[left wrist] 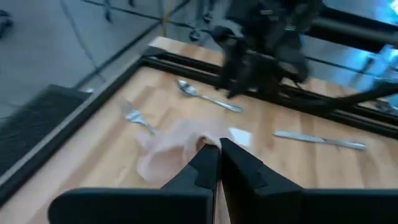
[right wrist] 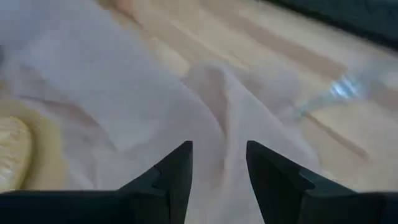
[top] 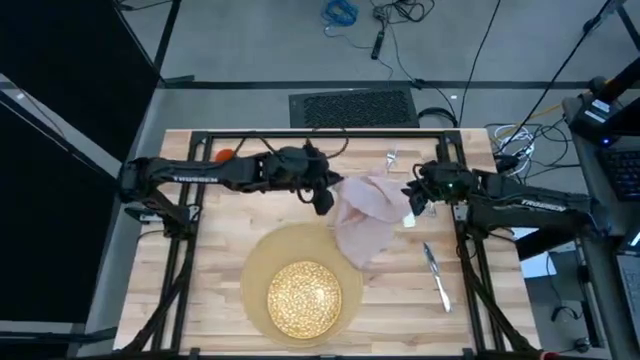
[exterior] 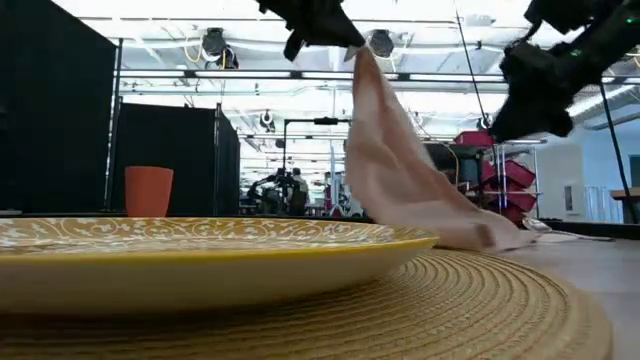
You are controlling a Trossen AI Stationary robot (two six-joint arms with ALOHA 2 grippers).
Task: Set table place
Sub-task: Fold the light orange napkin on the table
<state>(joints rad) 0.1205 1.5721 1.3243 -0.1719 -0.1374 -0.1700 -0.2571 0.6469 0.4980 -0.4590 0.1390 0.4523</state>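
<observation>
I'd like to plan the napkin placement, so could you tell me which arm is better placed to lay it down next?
The left. Its gripper is already shut on the napkin, lifting one corner. The right gripper hovers open beside the cloth, holding nothing.

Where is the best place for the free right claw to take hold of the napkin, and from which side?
The left claw is shut on one corner of the napkin, lifting it. The rest drapes down to the table. The right claw, open, would probably best pinch the raised fold below it, coming from above on its own side.
</observation>
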